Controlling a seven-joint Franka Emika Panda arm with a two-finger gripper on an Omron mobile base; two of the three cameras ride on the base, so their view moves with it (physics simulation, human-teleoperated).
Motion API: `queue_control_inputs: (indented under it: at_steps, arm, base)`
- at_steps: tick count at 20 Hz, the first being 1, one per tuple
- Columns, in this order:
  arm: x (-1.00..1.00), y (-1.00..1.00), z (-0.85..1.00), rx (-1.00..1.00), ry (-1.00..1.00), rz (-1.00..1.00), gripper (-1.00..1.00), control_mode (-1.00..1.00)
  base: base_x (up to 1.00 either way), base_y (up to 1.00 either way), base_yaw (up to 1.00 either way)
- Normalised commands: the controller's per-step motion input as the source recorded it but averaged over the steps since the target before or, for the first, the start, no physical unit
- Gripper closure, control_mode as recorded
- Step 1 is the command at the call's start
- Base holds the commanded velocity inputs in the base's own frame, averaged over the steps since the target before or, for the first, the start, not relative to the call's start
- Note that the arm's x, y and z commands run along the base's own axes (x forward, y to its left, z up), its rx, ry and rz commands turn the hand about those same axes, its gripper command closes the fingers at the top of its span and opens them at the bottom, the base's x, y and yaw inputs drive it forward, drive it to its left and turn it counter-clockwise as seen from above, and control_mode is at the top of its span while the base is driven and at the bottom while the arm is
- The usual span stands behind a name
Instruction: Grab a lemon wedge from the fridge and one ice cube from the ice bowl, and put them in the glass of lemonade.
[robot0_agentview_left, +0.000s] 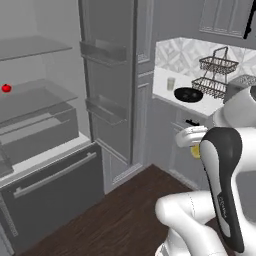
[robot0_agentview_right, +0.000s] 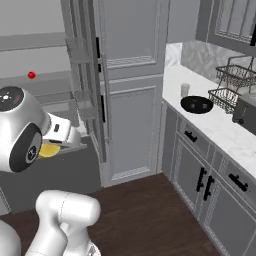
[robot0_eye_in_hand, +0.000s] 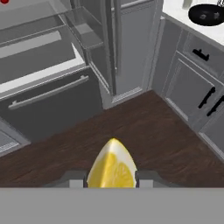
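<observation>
The gripper is closed on the lemon wedge, one finger at each side, held above the dark wood floor in front of the open fridge. On the white counter right of the fridge, the ice bowl sits just beside the glass of lemonade.

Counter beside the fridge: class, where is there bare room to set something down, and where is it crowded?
Free: the white counter strip in front of the ice bowl toward the near edge. Crowded: the back, where the glass of lemonade stands by the bowl, with the wire basket and a grey appliance beside.
</observation>
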Motion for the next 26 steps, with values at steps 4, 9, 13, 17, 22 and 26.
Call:
queue_control_inputs:
  at_steps: [4, 9, 13, 17, 22, 26]
  arm:
    - [0.00, 0.00, 0.00, 0.00, 0.00, 0.00, 1.00, 1.00]
    - [0.00, 0.00, 0.00, 0.00, 0.00, 0.00, 1.00, 1.00]
    - [0.00, 0.00, 0.00, 0.00, 0.00, 0.00, 1.00, 1.00]
    - [0.00, 0.00, 0.00, 0.00, 0.00, 0.00, 1.00, 1.00]
    - [0.00, 0.00, 0.00, 0.00, 0.00, 0.00, 1.00, 1.00]
    - [0.00, 0.00, 0.00, 0.00, 0.00, 0.00, 1.00, 1.00]
  base:
    - [-0.42, -0.63, -0.46]
    - [0.27, -0.71, -0.15]
    - [0.86, -0.57, 0.00]
    - [1.00, -0.32, 0.03]
    - [1.00, -0.02, 0.01]
    - [0.91, 0.21, 0.00]
